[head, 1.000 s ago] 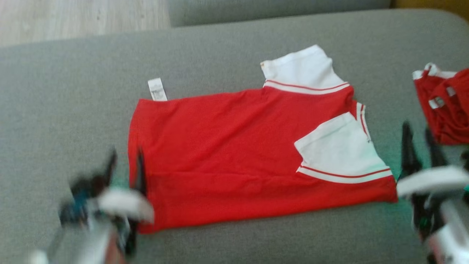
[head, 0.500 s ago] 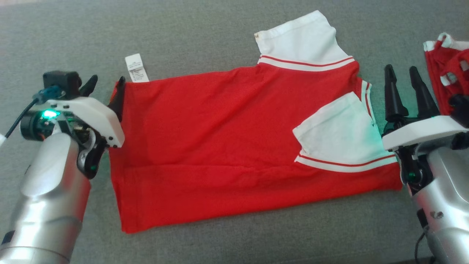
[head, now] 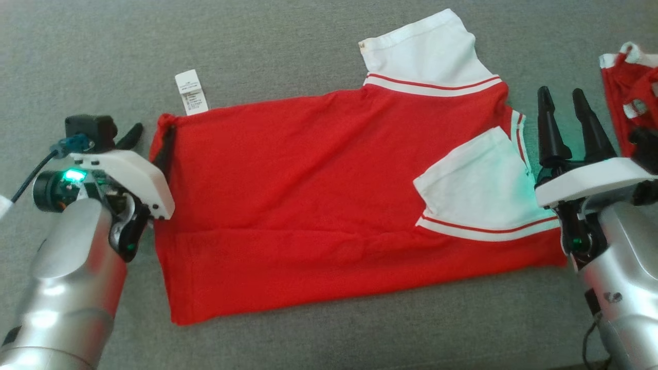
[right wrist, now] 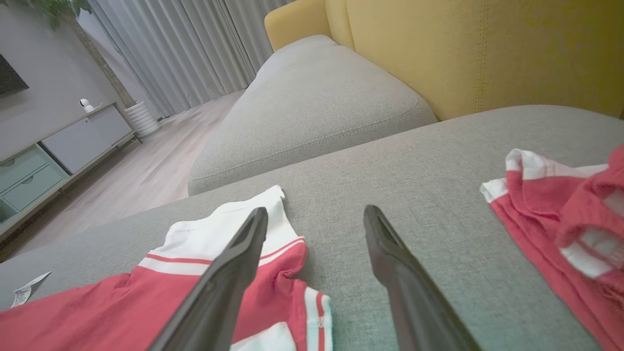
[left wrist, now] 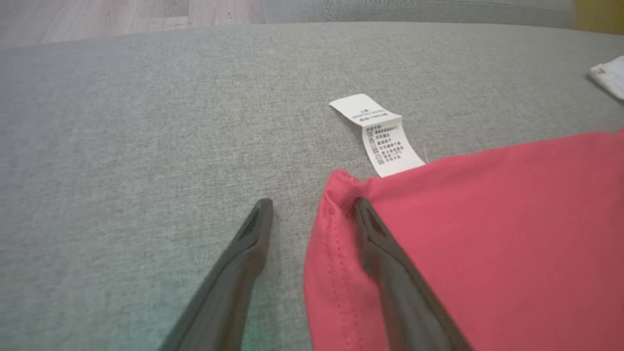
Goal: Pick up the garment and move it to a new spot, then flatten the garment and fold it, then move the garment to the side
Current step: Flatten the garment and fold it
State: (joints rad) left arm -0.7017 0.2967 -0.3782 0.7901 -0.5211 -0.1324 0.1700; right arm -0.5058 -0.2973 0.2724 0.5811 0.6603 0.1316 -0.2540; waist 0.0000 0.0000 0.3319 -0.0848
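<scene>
The garment (head: 308,195), a red shirt with white sleeves, lies folded lengthwise on the grey couch cushion (head: 288,46). My left gripper (head: 151,134) is open at its left hem corner. In the left wrist view the left gripper (left wrist: 312,204) straddles the hem edge of the garment (left wrist: 487,234): one finger rests on the red fabric, the other on bare cushion. My right gripper (head: 561,97) stands open just right of the collar end, over bare cushion. In the right wrist view the right gripper (right wrist: 316,212) has nothing between its fingers, and the garment (right wrist: 97,312) lies at lower left.
A white care label (head: 191,92) sticks out beside the hem corner. A second crumpled red and white garment (head: 632,97) lies at the right edge. Beyond are another grey cushion (right wrist: 312,97), a yellow backrest (right wrist: 463,48) and wooden floor (right wrist: 146,170).
The head camera has tilted down onto the cushion. Both arms have come forward to the garment's two ends, and the left gripper has settled astride the hem corner, which has bunched slightly.
</scene>
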